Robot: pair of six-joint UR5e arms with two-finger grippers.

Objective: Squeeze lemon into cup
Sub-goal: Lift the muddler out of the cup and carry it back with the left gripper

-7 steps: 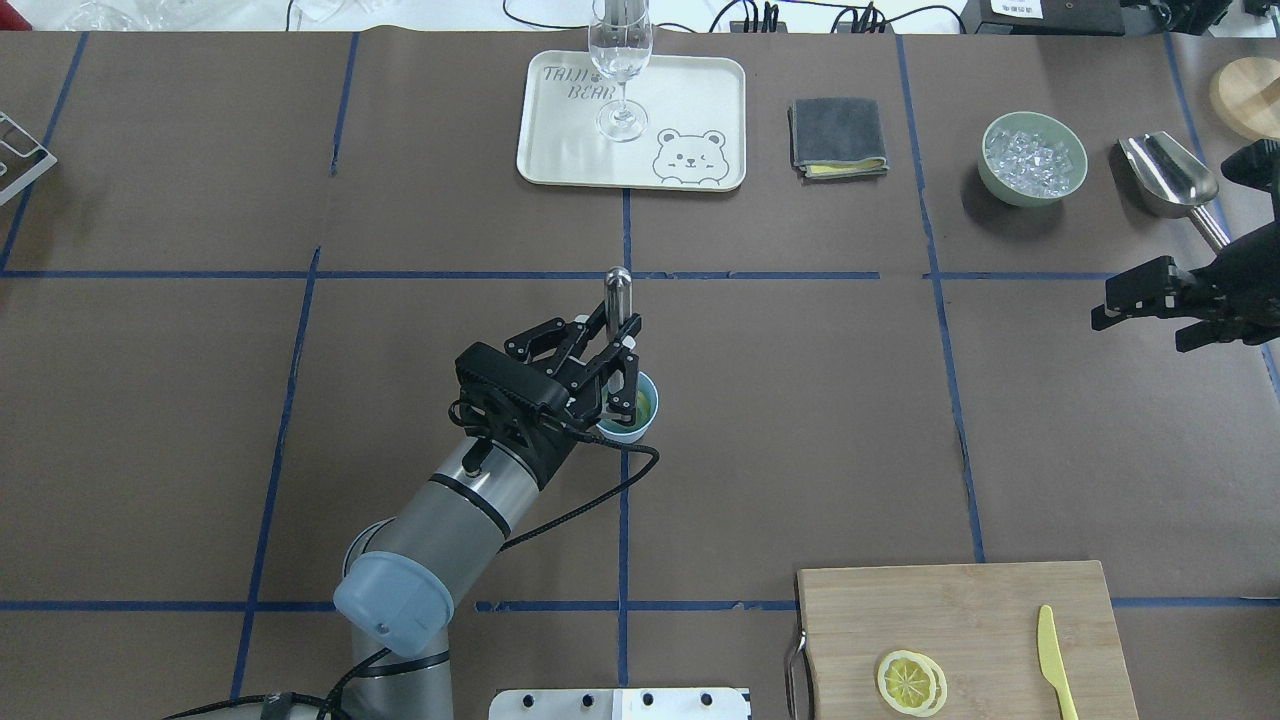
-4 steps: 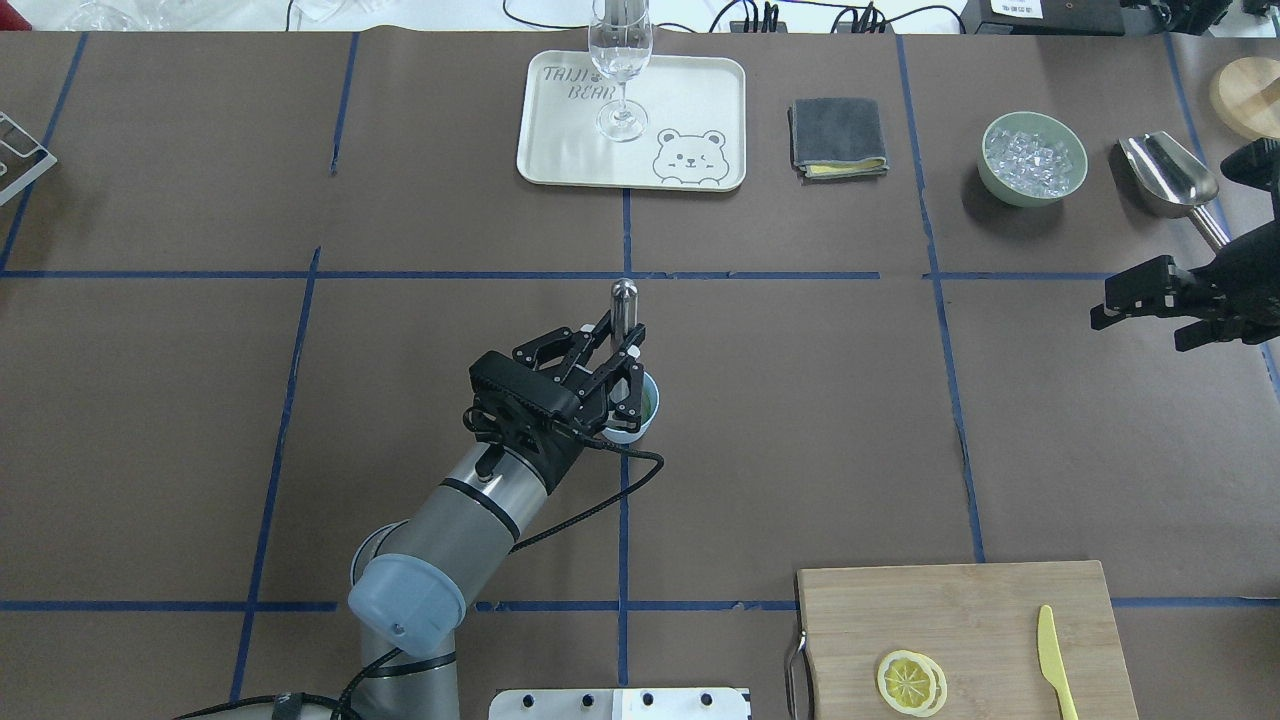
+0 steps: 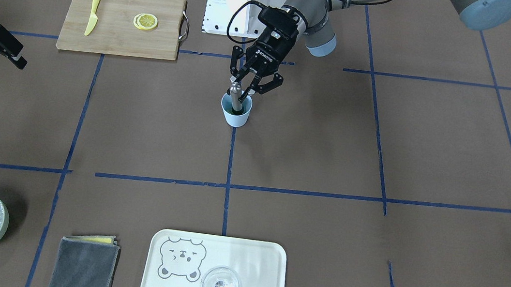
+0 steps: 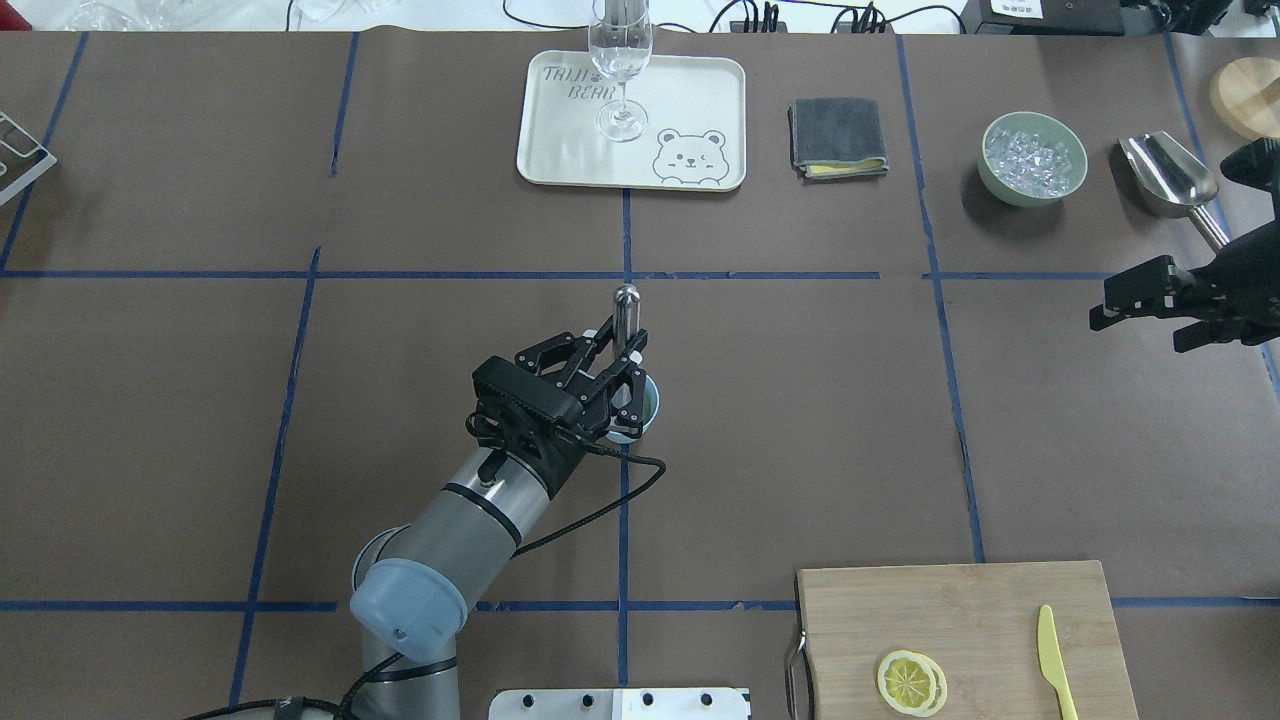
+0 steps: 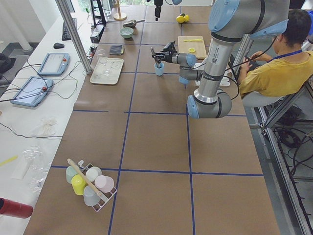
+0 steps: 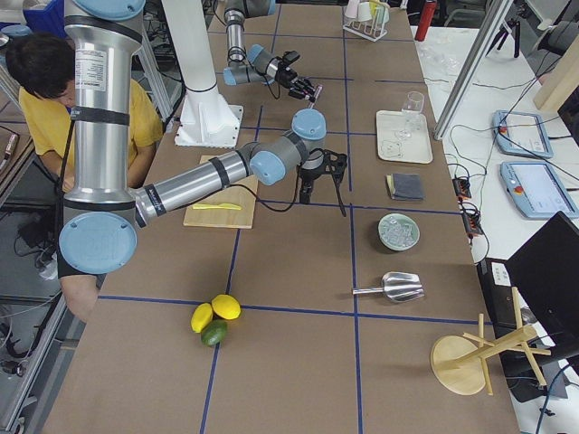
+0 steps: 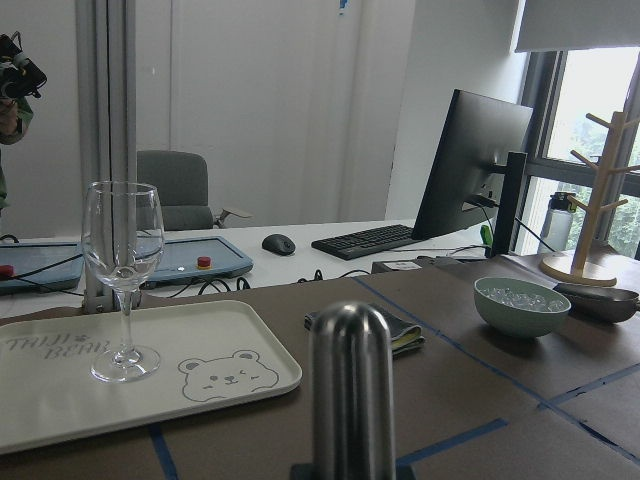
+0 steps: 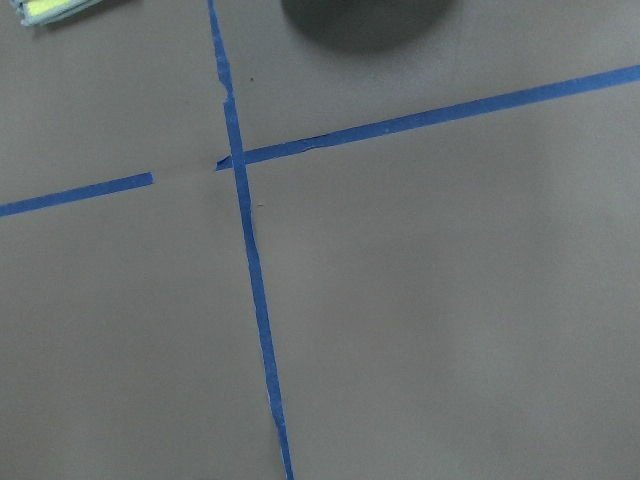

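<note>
The light-blue cup point(image 3: 235, 115) stands near the table's middle and also shows in the overhead view point(image 4: 650, 404). My left gripper point(image 3: 243, 88) point(image 4: 622, 362) is above it, shut on an upright metal rod point(image 4: 626, 305) point(image 7: 350, 385) whose lower end is inside the cup. The cup's inside looks yellow-green; its contents are mostly hidden. A lemon slice point(image 3: 145, 21) point(image 4: 911, 682) lies on the wooden cutting board point(image 3: 113, 33), far from both grippers. My right gripper point(image 4: 1125, 298) point(image 3: 6, 48) hovers open and empty at the table's right side.
A yellow plastic knife point(image 4: 1051, 660) lies on the board. A cream tray point(image 4: 700, 100) with a clear wine glass point(image 4: 620, 70) is at the back. A folded grey cloth point(image 4: 838, 136), a green bowl of ice point(image 4: 1033, 158) and a metal scoop point(image 4: 1168, 175) are at the back right.
My left gripper with the rod has lowered slightly, and now covers more of the cup. The right arm has not moved.
</note>
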